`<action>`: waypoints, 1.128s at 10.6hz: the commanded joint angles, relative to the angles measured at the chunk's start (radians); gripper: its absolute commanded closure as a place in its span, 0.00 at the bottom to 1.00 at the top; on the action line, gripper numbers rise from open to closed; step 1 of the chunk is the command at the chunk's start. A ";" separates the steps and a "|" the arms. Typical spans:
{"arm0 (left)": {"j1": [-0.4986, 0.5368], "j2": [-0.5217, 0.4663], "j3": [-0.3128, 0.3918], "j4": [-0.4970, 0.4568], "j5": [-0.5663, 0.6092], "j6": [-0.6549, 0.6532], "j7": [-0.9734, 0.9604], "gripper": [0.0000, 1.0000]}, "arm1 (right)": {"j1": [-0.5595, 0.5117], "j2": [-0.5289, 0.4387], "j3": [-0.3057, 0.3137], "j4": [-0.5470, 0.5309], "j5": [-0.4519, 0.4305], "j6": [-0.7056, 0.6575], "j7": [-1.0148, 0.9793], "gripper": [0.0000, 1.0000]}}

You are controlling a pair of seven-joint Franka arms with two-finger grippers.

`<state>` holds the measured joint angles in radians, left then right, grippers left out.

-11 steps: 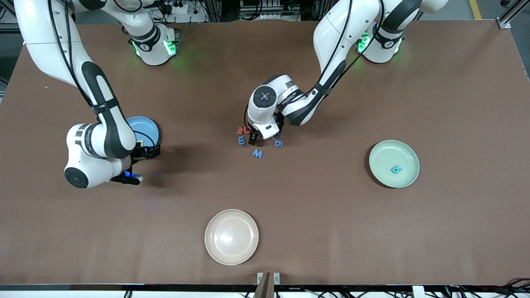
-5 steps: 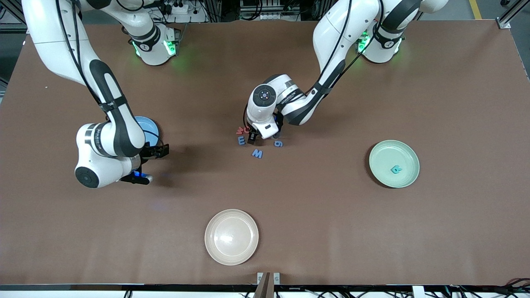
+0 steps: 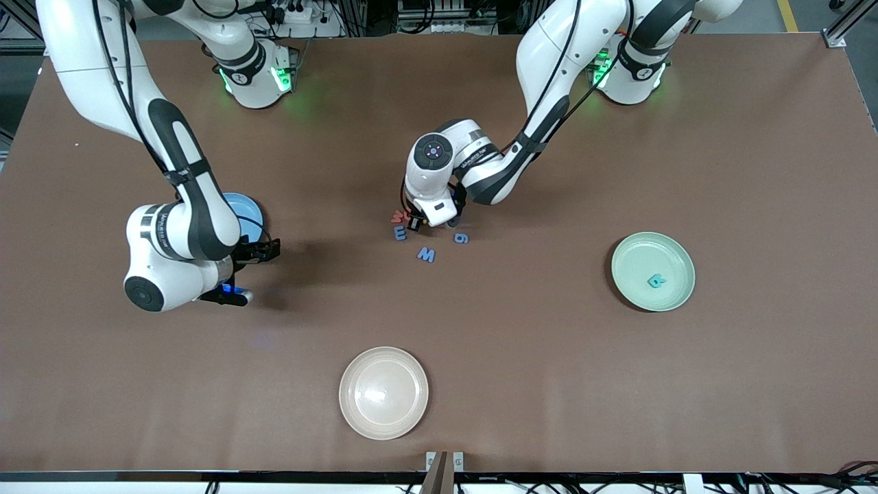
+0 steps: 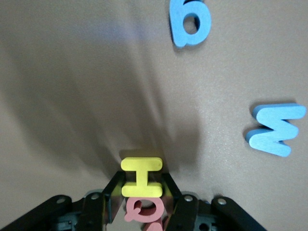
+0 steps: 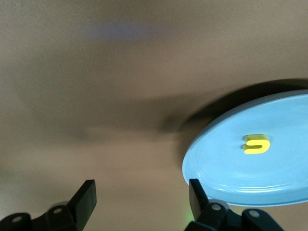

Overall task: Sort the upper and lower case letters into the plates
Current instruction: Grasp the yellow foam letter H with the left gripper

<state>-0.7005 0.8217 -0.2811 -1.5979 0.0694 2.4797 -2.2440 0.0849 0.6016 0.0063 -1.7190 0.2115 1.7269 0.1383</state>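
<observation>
1. The left end effector [image 4: 142, 190] is closed on a yellow H [image 4: 141, 176], its fingers pressing the letter from both sides, over the cluster of letters at mid-bench [image 3: 521, 370].
2. In the left wrist view a pink Q [image 4: 144, 210] shows directly beneath the held H, between the fingers; whether it touches them cannot be told.
3. Near this end effector lie a blue W [image 3: 426, 255], a blue letter shaped like a 6 [image 3: 461, 238], a blue E-like letter [image 3: 400, 233] and a red letter [image 3: 397, 217], all flat on the bench and apart from one another.
4. The mint green plate [image 3: 675, 261] sits well apart from the left end effector, toward the left arm's end of the bench, with a teal letter [image 3: 656, 280] lying in it.
5. The right end effector [image 5: 142, 199] is open and holds nothing, just beside the mid-blue plate [image 5: 226, 163].
6. A small yellow letter [image 5: 256, 144] lies inside that blue plate.
7. A cream plate [image 3: 411, 405] rests nearer to the front camera than the letter cluster.
</observation>
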 commanded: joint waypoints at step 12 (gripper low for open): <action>0.266 -0.225 0.002 -0.005 0.027 -0.284 0.444 1.00 | 0.058 -0.020 0.001 0.012 0.061 -0.004 0.128 0.13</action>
<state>-0.4872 0.6421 -0.2679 -1.5821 0.0851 2.2402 -1.8913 0.1113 0.6011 0.0076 -1.7133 0.2329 1.7269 0.1990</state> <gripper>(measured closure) 0.621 0.132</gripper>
